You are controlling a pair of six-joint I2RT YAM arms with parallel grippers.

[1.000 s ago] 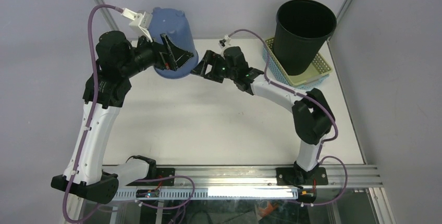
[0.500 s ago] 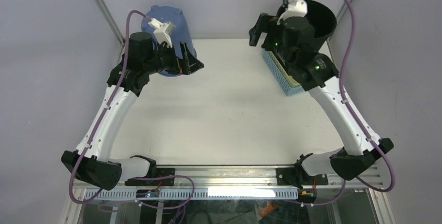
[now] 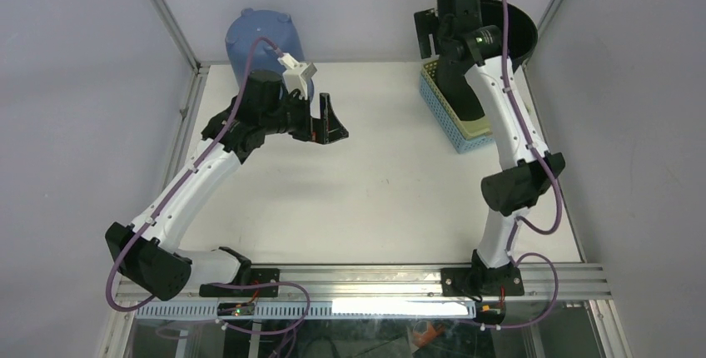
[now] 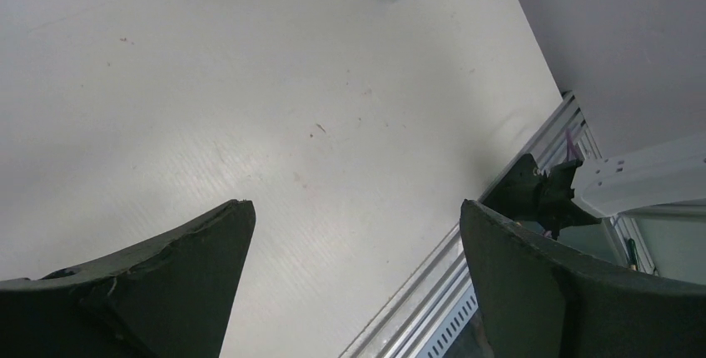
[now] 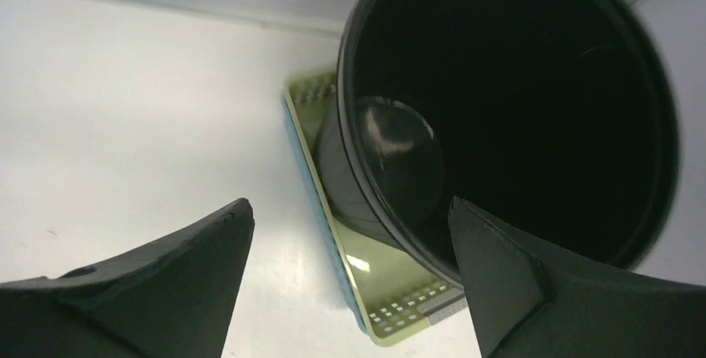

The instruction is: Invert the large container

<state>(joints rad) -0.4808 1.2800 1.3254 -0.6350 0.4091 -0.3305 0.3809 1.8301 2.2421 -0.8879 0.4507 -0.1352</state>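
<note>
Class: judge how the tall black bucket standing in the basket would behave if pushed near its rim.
The black bucket is tall, with a base narrower than its mouth, so it would probably tip rather than slide. It looks empty, so likely light. The basket wall may catch its base.

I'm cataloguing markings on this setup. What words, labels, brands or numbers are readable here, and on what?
No text can be read in any view.
The blue bucket, black pot, basket and table show no lettering, labels or numbers.
</note>
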